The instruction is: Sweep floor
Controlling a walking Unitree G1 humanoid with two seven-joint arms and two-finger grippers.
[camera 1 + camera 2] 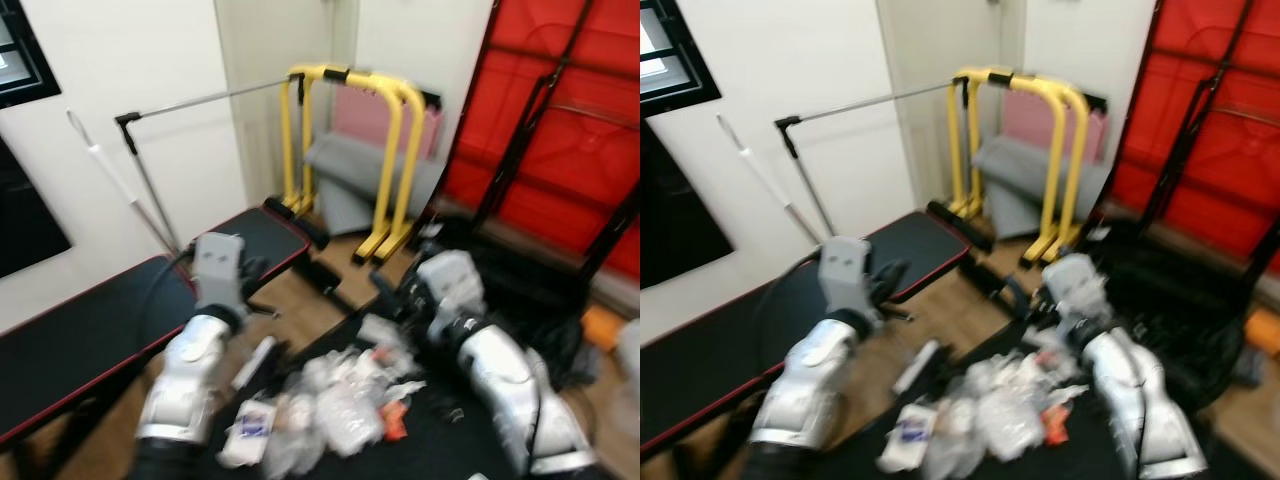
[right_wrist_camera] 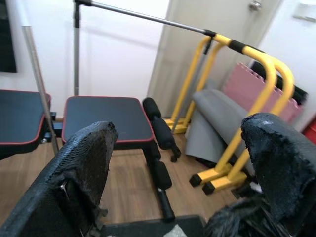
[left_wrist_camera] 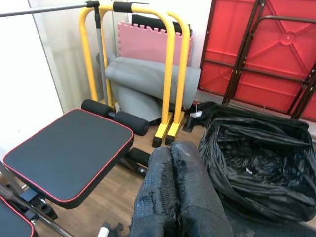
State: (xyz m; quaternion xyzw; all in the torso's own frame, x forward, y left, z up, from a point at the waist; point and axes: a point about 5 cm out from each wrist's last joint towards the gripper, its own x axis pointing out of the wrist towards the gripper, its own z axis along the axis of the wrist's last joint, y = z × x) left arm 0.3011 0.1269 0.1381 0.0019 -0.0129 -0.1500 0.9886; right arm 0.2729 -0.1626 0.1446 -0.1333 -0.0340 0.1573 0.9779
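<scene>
Take the heap of litter [image 1: 335, 405] as your landmark: crumpled clear plastic, white packets and a few orange scraps, lying on a dark mat on the floor directly before the robot. This is what the sweeping task concerns. You will find no broom or dustpan in either gripper, so judge the sweep as not yet begun.

Left gripper [image 3: 173, 190]: raised to the left of the heap, above the padded bench [image 1: 110, 330]. Its two black fingers are pressed together with nothing between them, a narrow, empty tool.

Right gripper [image 2: 185, 165]: raised just right of the heap and slightly beyond it. Its fingers stand wide apart and hold nothing; through the gap you see the bench and the yellow bar frame [image 1: 390, 150].

Black rubbish bag [image 3: 256, 168]: one, mouth open, on the floor to the right of the heap and beyond it, probably set there to receive the litter.

Count: two arms, two grippers, one bench in two padded sections, one yellow frame, one bag. The litter pieces are too blurred for you to count; there are many.

Behind the heap, against the wall, rest a grey rolled mat [image 3: 148, 81] and pink foam tiles [image 3: 148, 42], presumably stowed out of the way. A thin pale pole [image 1: 115, 185] leans by the bench left of the heap; whether it is a broom handle, you cannot tell.
</scene>
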